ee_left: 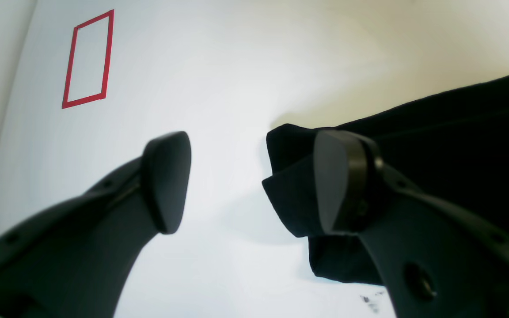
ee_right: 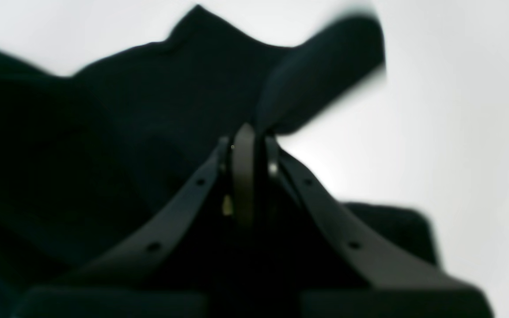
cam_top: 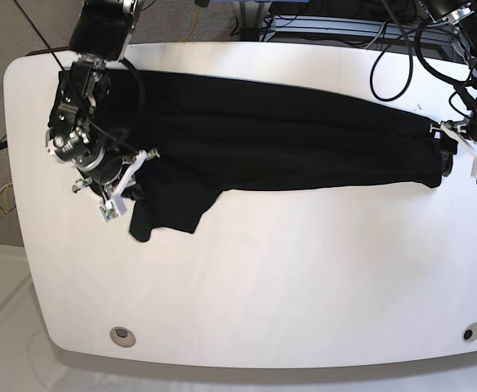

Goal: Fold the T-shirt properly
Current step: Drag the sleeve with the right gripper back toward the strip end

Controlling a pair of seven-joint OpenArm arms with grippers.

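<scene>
— Fingers on the left gripper (ee_left: 250, 181) stand wide apart with nothing between them; one finger (ee_left: 340, 181) sits right at a folded corner of the T-shirt (ee_left: 449, 145), the other (ee_left: 168, 181) over bare table (ee_left: 219, 66).

— And the right gripper (ee_right: 245, 145)?

— Its fingers are pressed together, pinching a fold of the black cloth, which bunches up around and behind them in the right wrist view, though that view is blurred.

— Where does the T-shirt (cam_top: 279, 147) lie overall?

— Stretched in a long band across the far half of the white table (cam_top: 287, 286), running from the right gripper (cam_top: 128, 180) on the base view's left to the left gripper (cam_top: 459, 147) on its right. One flap droops toward the near edge beside the right gripper.

— Anything else on the surface?

— A red tape rectangle (ee_left: 87, 59) lies well apart from the cloth in the left wrist view.
</scene>
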